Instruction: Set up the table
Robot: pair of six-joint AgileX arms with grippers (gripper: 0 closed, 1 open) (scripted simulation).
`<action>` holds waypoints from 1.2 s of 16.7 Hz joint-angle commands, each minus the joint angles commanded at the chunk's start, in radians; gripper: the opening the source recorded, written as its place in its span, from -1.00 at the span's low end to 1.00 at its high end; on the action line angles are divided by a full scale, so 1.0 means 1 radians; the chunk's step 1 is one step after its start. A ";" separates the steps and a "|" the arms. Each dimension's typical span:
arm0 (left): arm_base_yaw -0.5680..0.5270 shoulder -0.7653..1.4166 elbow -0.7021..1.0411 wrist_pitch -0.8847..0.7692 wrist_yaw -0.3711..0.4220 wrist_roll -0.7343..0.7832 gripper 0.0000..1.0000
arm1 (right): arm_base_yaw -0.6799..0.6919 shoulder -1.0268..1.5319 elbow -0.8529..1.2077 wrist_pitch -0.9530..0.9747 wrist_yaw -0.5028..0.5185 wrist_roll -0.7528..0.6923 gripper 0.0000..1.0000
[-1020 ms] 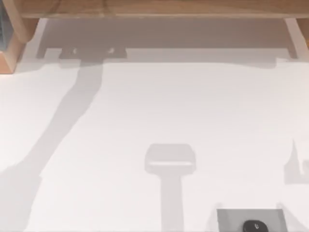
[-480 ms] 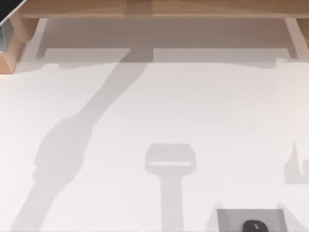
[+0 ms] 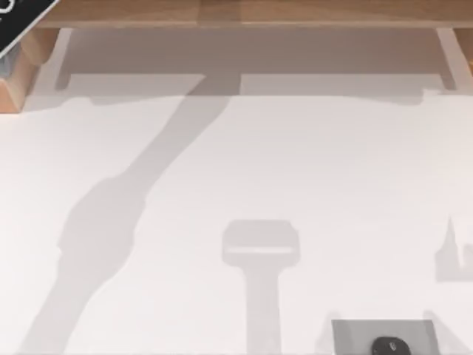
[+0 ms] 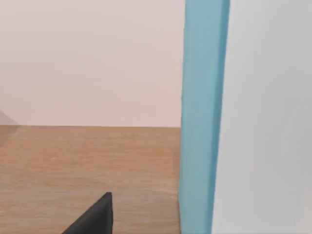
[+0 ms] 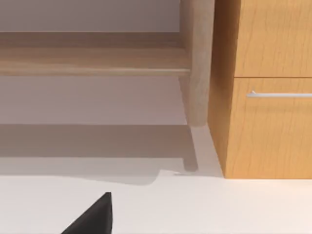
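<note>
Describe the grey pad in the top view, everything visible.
The grey pad is a small flat rectangle, plain mid-grey with a matte look, lying flat on the white table at the top view's bottom edge, right of centre. That edge cuts off its near side. A small dark rounded object rests on it. Nothing else touches it.

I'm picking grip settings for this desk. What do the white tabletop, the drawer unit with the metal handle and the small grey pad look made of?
The white tabletop looks like smooth matte laminate: uniform, no grain. The drawer unit looks like light wood or veneer, with visible grain; its bar handle seems to be brushed metal. The small grey rectangular pad looks flat and matte, possibly fabric or rubber; I can't tell which.
</note>
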 joint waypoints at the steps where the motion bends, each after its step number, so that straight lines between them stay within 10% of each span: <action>1: 0.000 0.008 0.014 -0.005 0.002 0.000 1.00 | 0.000 0.000 0.000 0.000 0.000 0.000 1.00; 12: 0.018 0.109 0.180 -0.069 0.021 -0.001 1.00 | 0.000 0.000 0.000 0.000 0.000 0.000 1.00; 20: 0.018 0.109 0.180 -0.069 0.021 -0.001 -0.21 | 0.000 0.000 0.000 0.000 0.000 0.000 1.00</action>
